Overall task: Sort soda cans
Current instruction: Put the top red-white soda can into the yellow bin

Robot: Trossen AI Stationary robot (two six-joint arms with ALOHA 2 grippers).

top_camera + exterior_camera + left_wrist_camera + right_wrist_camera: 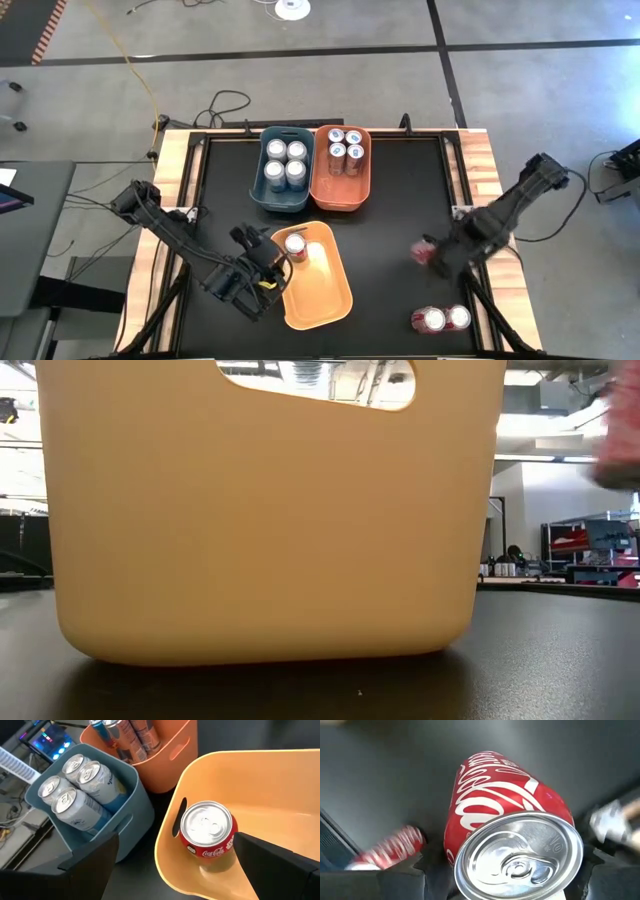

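Looking straight down from the high view, the black table (390, 230) fills the middle of the frame with three bins on it. Upper middle, the blue bin (282, 170) holds four light cans (285, 162), and touching its right side the orange bin (342, 168) holds four mostly orange-brown cans (346, 150). Lower middle, the yellow bin (317, 277) has one red can (296, 247) standing in its upper left corner. The left gripper (262, 268) sits just outside that bin's left edge, fingers spread with nothing between them. Over at the right, the right gripper (432, 254) is pinching a second red can (422, 252), which looks blurred. Two more red cans (443, 319) stand together at the lower right of the table.

Low view is pretty much all yellow bin (270, 510) wall, with a blurry red can (620, 435) at the upper right edge.

Left wrist view: the red can (207, 836) stands upright in the yellow bin (280, 785), centre frame, between the two dark fingers (272, 867) but apart from them. Blue bin (132, 795) with light cans (75, 785) is at the left, orange bin (175, 750) at the top.

Right wrist view: the gripped red can (512, 837) fills the frame, silver top toward the camera, tilted. Another red can (390, 848) shows blurred at the lower left, on the table (395, 775).
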